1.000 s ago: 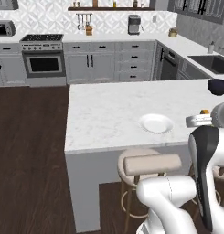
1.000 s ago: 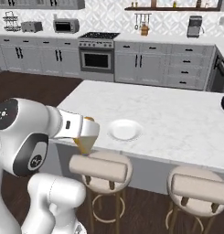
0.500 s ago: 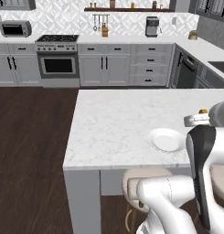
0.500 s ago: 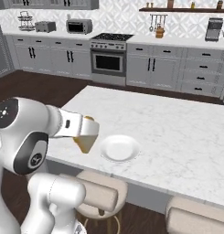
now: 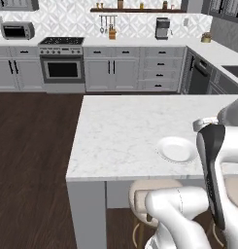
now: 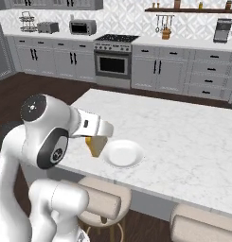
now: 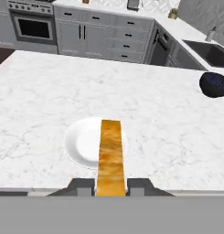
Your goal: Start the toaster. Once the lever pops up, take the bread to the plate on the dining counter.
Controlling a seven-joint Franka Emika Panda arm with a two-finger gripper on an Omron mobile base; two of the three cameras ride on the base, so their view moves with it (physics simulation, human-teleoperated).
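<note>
The dining counter (image 5: 125,131), a broad white marble island, takes up the middle of the room, with the far run of grey cabinets, the oven (image 5: 62,68) and a small toaster (image 6: 48,27) on the worktop well behind it. Two padded stools (image 6: 101,201) stand tucked under the counter's near edge. On the counter, close to that near edge, lies the round white plate (image 5: 176,149), bare on top. A dark bowl (image 7: 215,84) sits on the counter too, well away from the plate, toward the sink side. The gripper (image 7: 110,186) hangs at the counter's near edge, just short of the plate, with its two fingers pinching the bread (image 7: 111,155) between them. The bread is a golden-orange slice held edge-on; in the right base view it hangs below the hand, just beside the plate's rim and above the counter's edge (image 6: 94,145). In the hand view the slice lines up with the plate, though whether it is over it cannot be told.
</note>
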